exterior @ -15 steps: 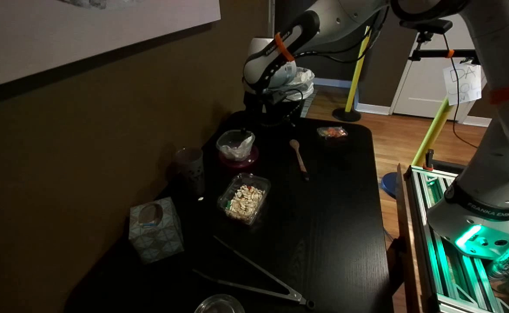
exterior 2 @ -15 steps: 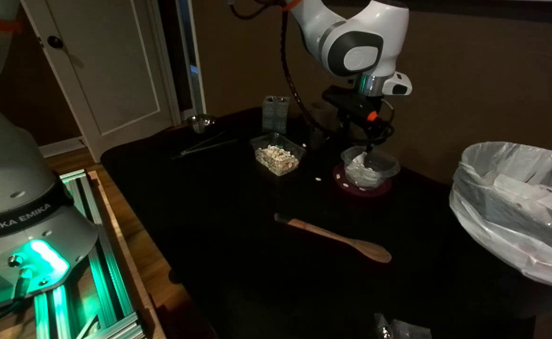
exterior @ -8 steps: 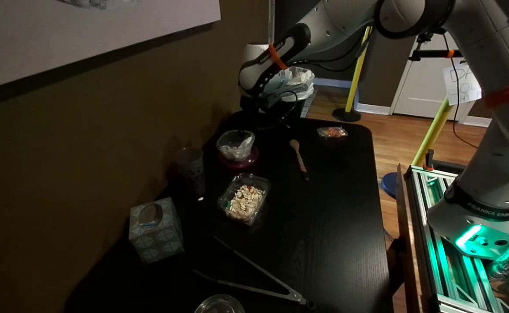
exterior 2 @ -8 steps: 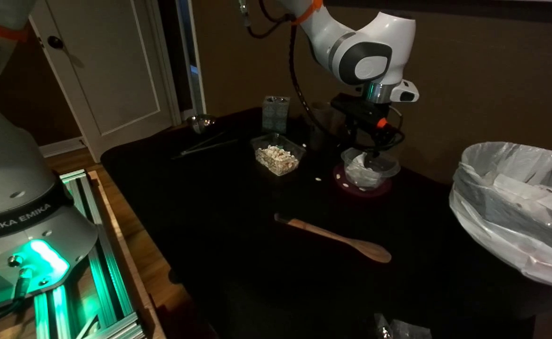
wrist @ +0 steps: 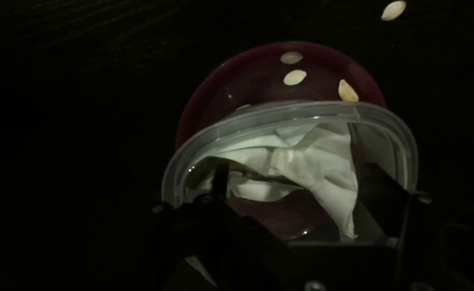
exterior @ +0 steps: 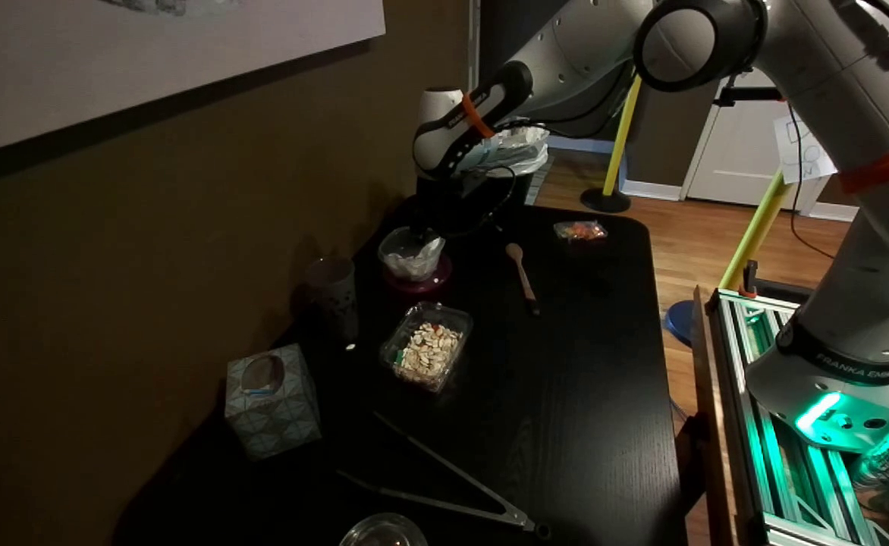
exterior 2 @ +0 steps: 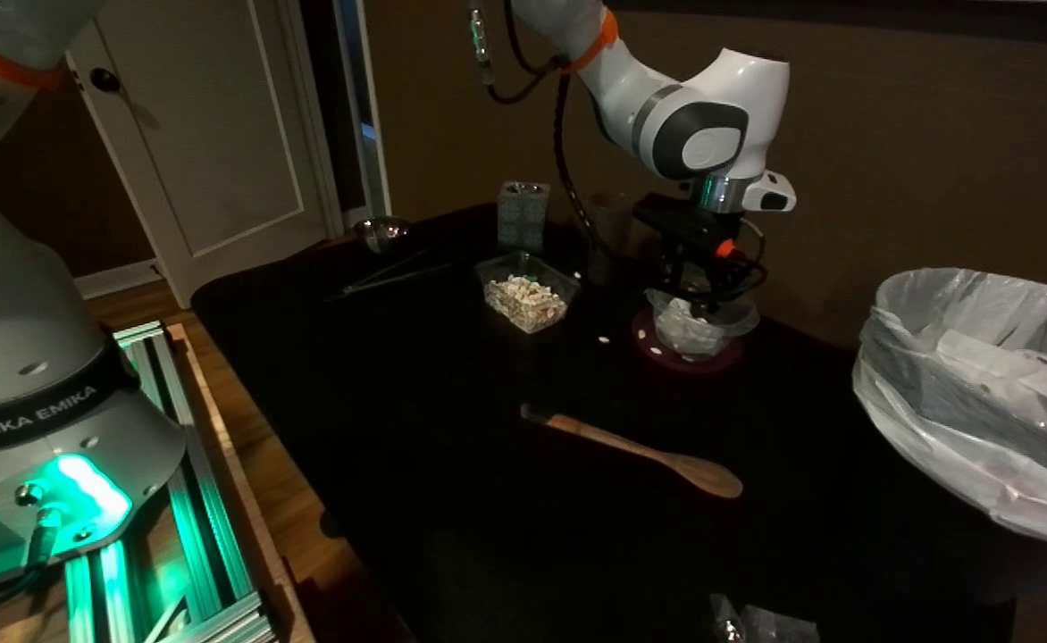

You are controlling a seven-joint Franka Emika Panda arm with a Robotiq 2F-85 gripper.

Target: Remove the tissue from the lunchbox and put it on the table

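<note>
The tissue [wrist: 314, 161] is a crumpled white paper inside the lunchbox [wrist: 409, 161], a clear tub standing on a dark red round dish [wrist: 241, 76]. The tissue also shows in both exterior views [exterior: 423, 262] [exterior 2: 680, 313], against one side of the tub. My gripper [wrist: 295, 173] is open, pointing down. In the wrist view one finger is on each side of the tissue, within the tub's rim. Whether the fingers touch the tissue I cannot tell. In an exterior view the dark gripper [exterior 2: 702, 299] hides part of the tub's opening. The table [exterior: 566, 371] is black.
A square clear container of seeds [exterior: 429, 353] stands near the tub, with a cup [exterior: 333, 292] beside it along the wall. A patterned box [exterior: 274, 406], tongs [exterior: 452, 489] and a wooden spoon [exterior 2: 649, 449] are on the table. A lined bin [exterior 2: 979, 429] stands beyond the table end.
The arm has come down, and the gripper has lowered from above the tub to its opening, with the fingers now inside the rim. The tub and dish have not visibly moved.
</note>
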